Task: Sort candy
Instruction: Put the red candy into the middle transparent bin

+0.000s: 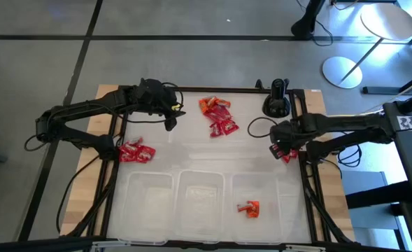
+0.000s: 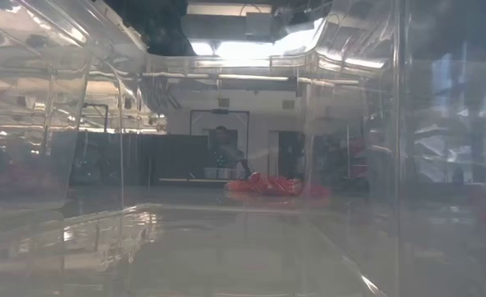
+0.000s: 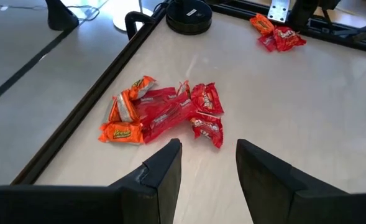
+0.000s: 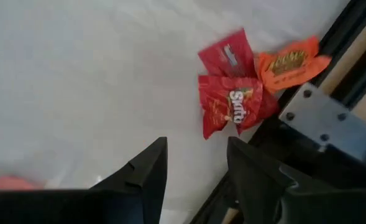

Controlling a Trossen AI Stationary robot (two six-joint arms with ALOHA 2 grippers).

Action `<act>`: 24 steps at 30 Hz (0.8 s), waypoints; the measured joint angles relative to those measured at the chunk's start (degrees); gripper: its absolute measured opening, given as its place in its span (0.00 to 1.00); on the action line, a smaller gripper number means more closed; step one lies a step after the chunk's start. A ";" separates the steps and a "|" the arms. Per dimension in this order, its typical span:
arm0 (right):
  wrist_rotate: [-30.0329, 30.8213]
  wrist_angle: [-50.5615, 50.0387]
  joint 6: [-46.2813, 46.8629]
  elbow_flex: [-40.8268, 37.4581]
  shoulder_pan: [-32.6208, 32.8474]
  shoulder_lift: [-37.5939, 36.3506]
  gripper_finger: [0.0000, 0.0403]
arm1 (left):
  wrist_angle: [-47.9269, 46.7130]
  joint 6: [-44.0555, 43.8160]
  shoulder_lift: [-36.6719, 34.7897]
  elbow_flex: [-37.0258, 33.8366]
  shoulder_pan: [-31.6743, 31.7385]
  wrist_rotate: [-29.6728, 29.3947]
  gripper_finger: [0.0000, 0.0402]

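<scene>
Left arm reaches in from the left, its gripper [image 1: 171,120] parted and empty. Right gripper [image 1: 275,148] hangs low, fingers also apart, empty.

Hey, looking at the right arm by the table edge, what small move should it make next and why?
Probably lower the right gripper onto the red packet ahead of it. Its fingers stand apart with nothing between them, and that packet lies against the frame rail beside an orange piece.

Four candy groups on the table [image 1: 192,150]: far-middle pile [image 1: 217,116], left pile [image 1: 136,151], right-edge cluster [image 1: 287,154], near-right bit [image 1: 249,207]. Right-edge cluster holds three packets. Three clear bins [image 1: 201,192] along the near side; two arms.
</scene>
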 joint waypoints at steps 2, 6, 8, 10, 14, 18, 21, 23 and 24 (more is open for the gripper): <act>-2.02 0.29 -0.86 -4.17 -1.94 -0.82 0.41 | 0.00 -0.69 0.00 0.00 -0.02 0.00 0.36; -5.82 0.18 -6.37 -9.87 -4.94 -0.13 0.41 | 0.07 -1.30 0.00 0.00 0.00 0.01 0.36; -7.24 -0.77 -8.84 -10.69 -6.10 1.41 0.41 | 0.11 -1.30 0.00 0.00 -0.01 0.02 0.36; -7.70 -1.36 -10.84 -10.57 -7.19 2.80 0.42 | 0.12 -1.66 0.00 0.01 -0.01 0.01 0.36; -9.51 0.01 -13.45 -10.08 -10.30 3.56 0.50 | 0.12 -2.88 0.00 0.00 -0.02 0.02 0.36; -8.34 0.94 -17.69 -9.15 -11.33 3.93 0.61 | 0.07 -3.01 0.00 0.01 -0.07 0.02 0.36; -8.61 1.40 -21.58 -8.74 -11.22 5.22 0.66 | -0.02 -2.99 0.00 0.00 -0.07 0.02 0.36; -8.79 1.51 -26.49 -8.50 -11.17 6.39 0.67 | -0.02 -2.86 0.00 0.00 -0.08 0.02 0.36; -8.79 1.09 -29.21 -8.50 -11.15 7.26 0.67 | 0.00 -2.54 0.00 0.00 -0.07 0.02 0.36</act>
